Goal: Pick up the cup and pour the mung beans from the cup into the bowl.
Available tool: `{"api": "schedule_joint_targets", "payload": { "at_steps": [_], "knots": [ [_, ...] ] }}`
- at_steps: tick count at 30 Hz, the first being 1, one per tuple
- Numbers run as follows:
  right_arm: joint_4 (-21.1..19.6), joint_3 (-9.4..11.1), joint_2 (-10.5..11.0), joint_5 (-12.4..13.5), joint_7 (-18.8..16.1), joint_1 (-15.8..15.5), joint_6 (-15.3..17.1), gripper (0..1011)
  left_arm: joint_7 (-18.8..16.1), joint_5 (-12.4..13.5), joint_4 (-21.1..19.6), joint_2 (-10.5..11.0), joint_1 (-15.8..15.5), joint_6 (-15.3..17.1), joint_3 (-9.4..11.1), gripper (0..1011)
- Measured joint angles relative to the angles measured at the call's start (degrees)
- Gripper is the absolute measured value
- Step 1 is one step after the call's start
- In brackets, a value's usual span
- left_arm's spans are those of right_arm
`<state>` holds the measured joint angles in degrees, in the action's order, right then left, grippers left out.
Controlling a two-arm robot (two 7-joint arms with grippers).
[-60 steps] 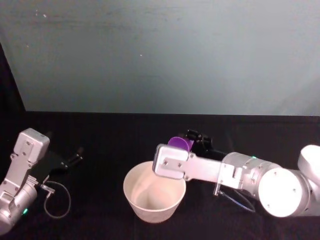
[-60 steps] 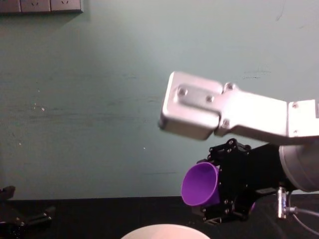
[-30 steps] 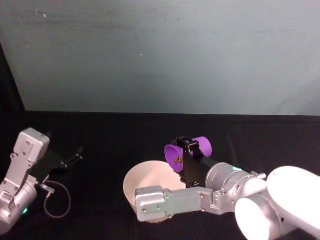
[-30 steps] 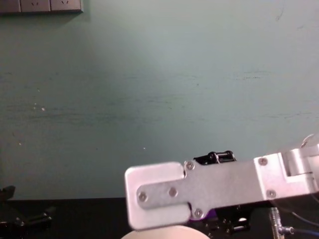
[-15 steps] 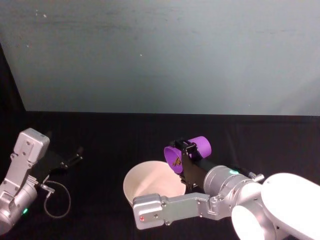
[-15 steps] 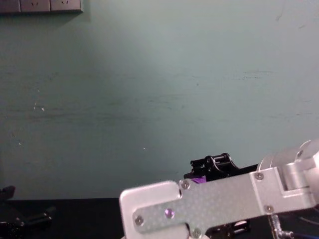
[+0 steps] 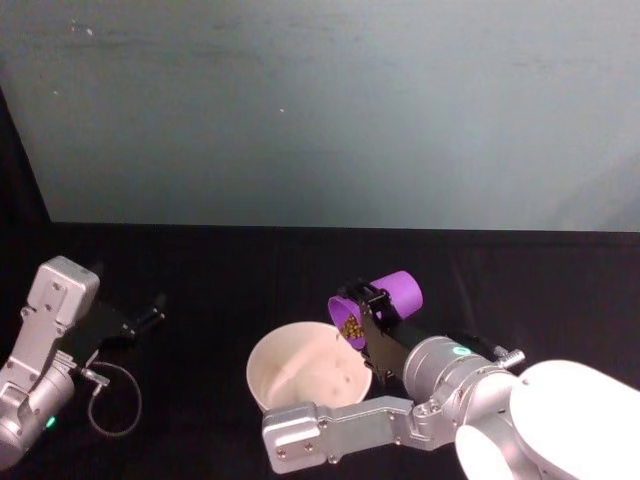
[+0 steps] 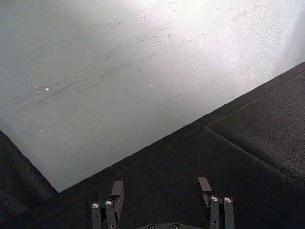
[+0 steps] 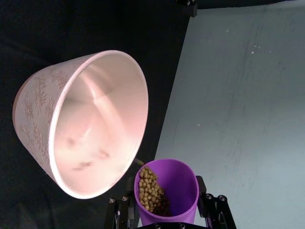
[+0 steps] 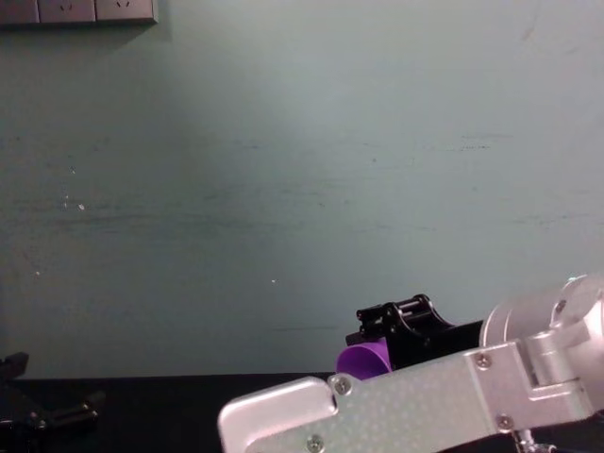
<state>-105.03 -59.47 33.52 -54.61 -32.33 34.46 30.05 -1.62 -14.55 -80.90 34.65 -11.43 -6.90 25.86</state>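
The purple cup (image 7: 398,291) hangs tilted on its side just past the right rim of the pale bowl (image 7: 298,372), its mouth turned toward the bowl. My right gripper (image 7: 370,304) is shut on the cup. The mung beans (image 7: 351,326) are heaped at the low lip of the cup. In the right wrist view, the cup (image 9: 178,188) sits between the two fingers (image 9: 119,212), the beans (image 9: 151,191) lie along one side, and the bowl (image 9: 33,119) gapes open beyond. In the chest view, the cup (image 10: 362,360) peeks out under the black gripper (image 10: 396,326). My left gripper (image 7: 150,312) rests open at the far left.
A black cloth (image 7: 220,270) covers the table, with a teal wall (image 7: 320,110) behind. My right arm's silver link (image 7: 330,430) crosses in front of the bowl. A loose cable (image 7: 115,400) loops beside the left arm.
The right wrist has rolled, tipping the cup's mouth toward the bowl, and the beans have slid to its lip. The silver link has swung down in front of the bowl. The left arm stayed put.
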Motion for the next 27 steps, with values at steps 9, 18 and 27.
{"api": "schedule_joint_targets", "payload": {
  "at_steps": [9, 18, 27],
  "knots": [
    [0.0, -0.1, -0.4, -2.7, -0.8, -0.3, -0.4, 724, 0.0, 0.0, 0.0, 0.0, 0.0, 0.0, 0.0, 1004],
    [-0.1, -0.2, -0.6, -5.2, -1.7, -0.9, -0.9, 724, 0.0, 0.0, 0.0, 0.0, 0.0, 0.0, 0.0, 1004],
    [0.0, -0.9, -0.9, -8.6, -3.4, -0.8, -1.5, 724, 0.0, 0.0, 0.0, 0.0, 0.0, 0.0, 0.0, 1003]
  ]
}}
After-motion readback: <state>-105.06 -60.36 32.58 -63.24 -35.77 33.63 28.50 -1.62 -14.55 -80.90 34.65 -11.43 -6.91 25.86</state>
